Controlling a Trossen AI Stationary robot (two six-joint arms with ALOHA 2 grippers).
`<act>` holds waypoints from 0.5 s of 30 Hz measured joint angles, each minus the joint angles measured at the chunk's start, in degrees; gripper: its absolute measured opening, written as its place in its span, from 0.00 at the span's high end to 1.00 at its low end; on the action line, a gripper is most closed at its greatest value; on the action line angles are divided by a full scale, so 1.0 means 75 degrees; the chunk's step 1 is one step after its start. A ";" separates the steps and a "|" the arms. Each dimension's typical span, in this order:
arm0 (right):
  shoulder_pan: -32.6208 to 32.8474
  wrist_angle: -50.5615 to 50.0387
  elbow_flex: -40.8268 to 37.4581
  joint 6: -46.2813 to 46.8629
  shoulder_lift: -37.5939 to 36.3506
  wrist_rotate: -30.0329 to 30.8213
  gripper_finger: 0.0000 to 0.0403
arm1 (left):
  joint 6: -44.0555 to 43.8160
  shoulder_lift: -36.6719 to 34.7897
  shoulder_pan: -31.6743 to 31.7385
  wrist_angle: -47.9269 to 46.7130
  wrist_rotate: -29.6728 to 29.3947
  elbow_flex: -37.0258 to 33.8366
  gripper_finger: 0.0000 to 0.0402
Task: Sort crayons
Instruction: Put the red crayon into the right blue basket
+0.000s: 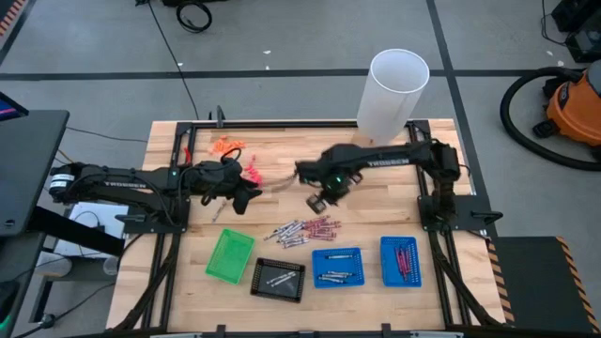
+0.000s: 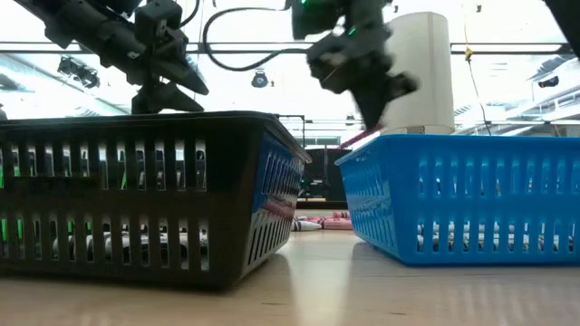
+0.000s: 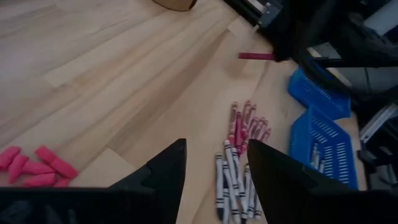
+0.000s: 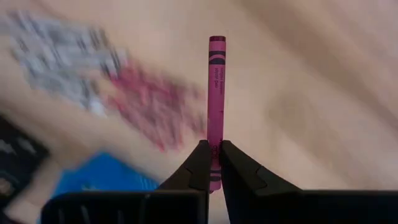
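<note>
Maroon crayon (image 4: 216,106), slim cylinder, clamped in right pincer (image 4: 213,163); left pincer (image 3: 214,171) spread, empty.

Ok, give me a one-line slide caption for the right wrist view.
Right gripper shut on a dark red crayon, held above the wooden table.

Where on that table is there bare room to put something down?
Bare wood lies on the table between the crayon pile and the right arm's base, and at the front left corner beside the green tray. It is crowded along the front, where the black tray and two blue trays stand, and mid-table, where both hands hover.
</note>
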 joint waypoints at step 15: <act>0.2267 -0.0787 -0.2043 0.1461 -0.1983 -0.0837 0.92 | 0.0246 -0.0002 -0.0061 0.0382 -0.0139 0.0000 0.55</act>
